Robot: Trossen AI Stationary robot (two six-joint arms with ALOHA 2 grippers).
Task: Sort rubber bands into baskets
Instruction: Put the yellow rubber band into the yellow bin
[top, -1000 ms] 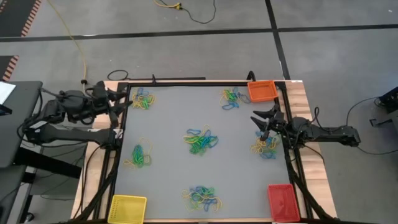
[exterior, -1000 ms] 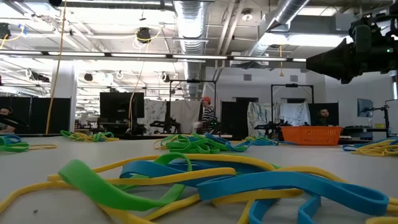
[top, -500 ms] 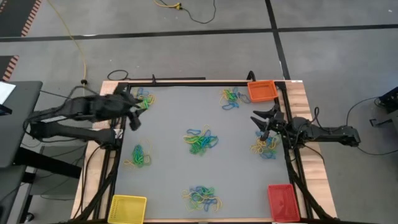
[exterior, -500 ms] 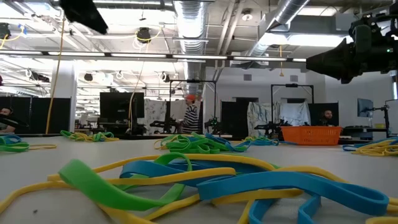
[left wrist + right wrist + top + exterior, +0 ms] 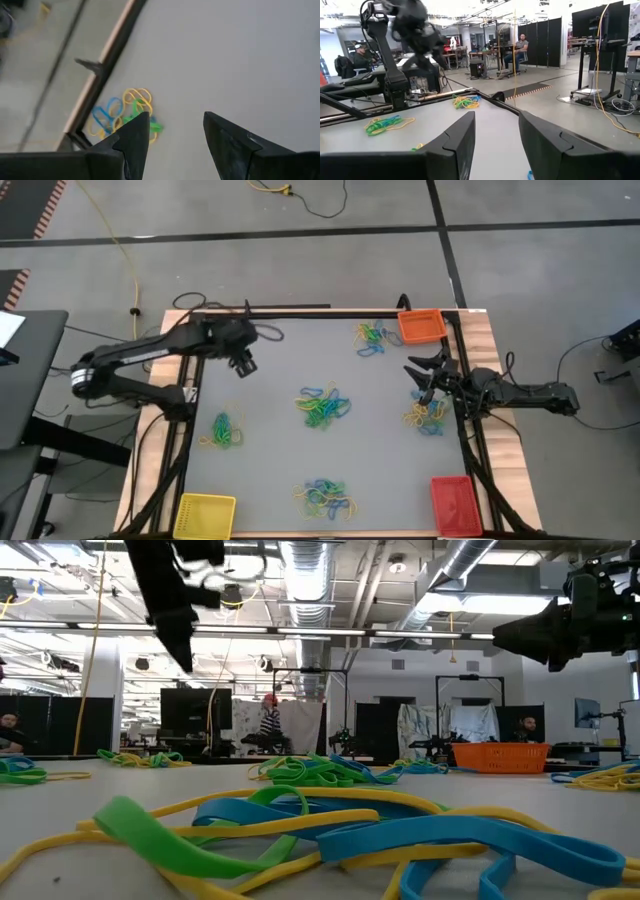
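Rubber bands in yellow, green and blue lie in loose piles on the grey table: at the middle (image 5: 323, 406), left (image 5: 222, 430), near edge (image 5: 325, 498), far right (image 5: 371, 337) and right edge (image 5: 428, 416). Another pile (image 5: 125, 116) lies at the far-left corner, just beyond my left gripper (image 5: 172, 135), which hangs open above the table (image 5: 243, 364), tipped down, with nothing between its fingers. My right gripper (image 5: 412, 377) stands open and level at the right edge (image 5: 495, 137). The orange basket (image 5: 421, 326), yellow basket (image 5: 204, 515) and red basket (image 5: 452, 504) sit at the corners.
A dark frame with wooden borders (image 5: 478, 330) runs round the table. A small post (image 5: 84, 63) stands on the far rail by the far-left pile. Bare grey surface lies between the piles. People (image 5: 268, 718) move in the room behind.
My left gripper has swung from its place beyond the table's left edge toward the right, out over the far-left corner. It has sunk lower and tipped its fingers downward. My right arm has kept still.
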